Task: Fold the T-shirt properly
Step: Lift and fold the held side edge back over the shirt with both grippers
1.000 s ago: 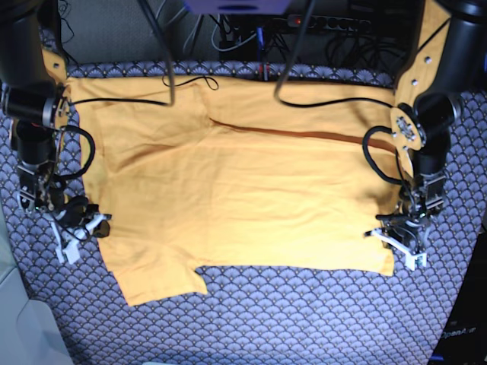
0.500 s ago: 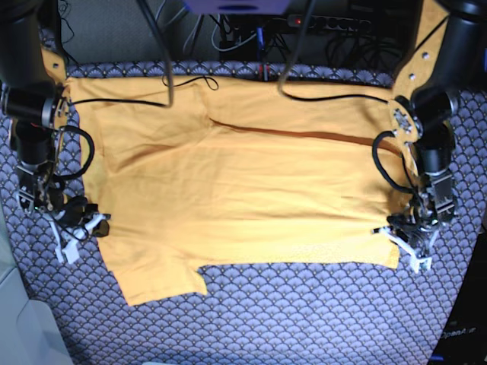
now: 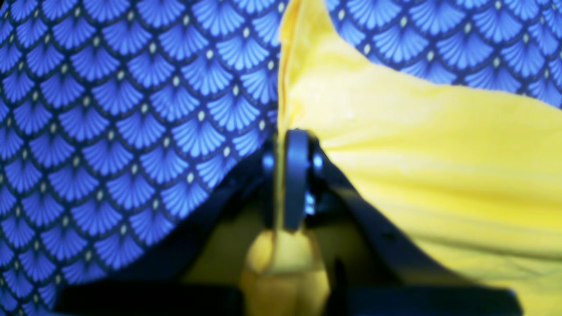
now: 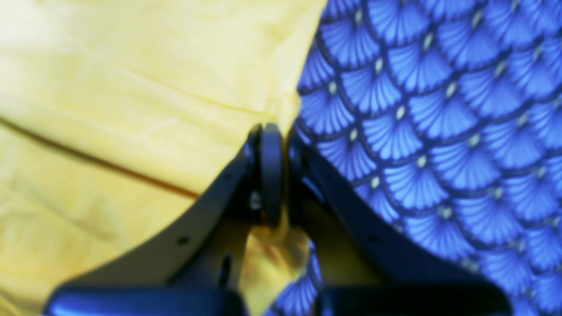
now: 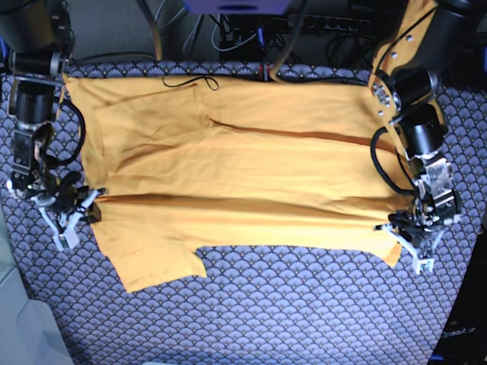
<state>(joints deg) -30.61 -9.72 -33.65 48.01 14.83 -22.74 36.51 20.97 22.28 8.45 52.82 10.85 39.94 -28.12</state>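
The yellow-orange T-shirt (image 5: pixel 243 175) lies spread across the blue-grey fan-patterned tablecloth (image 5: pixel 289 312), with a sleeve at the near left and a long crease across its middle. My left gripper (image 5: pixel 407 236) is shut on the shirt's near right edge; in the left wrist view the left gripper (image 3: pixel 292 184) pinches yellow cloth (image 3: pixel 417 145). My right gripper (image 5: pixel 76 209) is shut on the shirt's left edge; in the right wrist view the right gripper (image 4: pixel 274 175) clamps the fabric (image 4: pixel 131 87). A thin dark thread (image 5: pixel 190 80) lies near the collar.
Black cables (image 5: pixel 304 46) hang over the far table edge, with a power strip (image 5: pixel 335 23) behind. The tablecloth also shows in the left wrist view (image 3: pixel 109 131) and the right wrist view (image 4: pixel 439 131). Arm cables (image 5: pixel 380 160) loop beside the shirt.
Both grippers have pulled outward and apart, drawing the shirt taut. The right arm moved up and left, the left arm rose and shifted right. A new horizontal fold line shows across the shirt.
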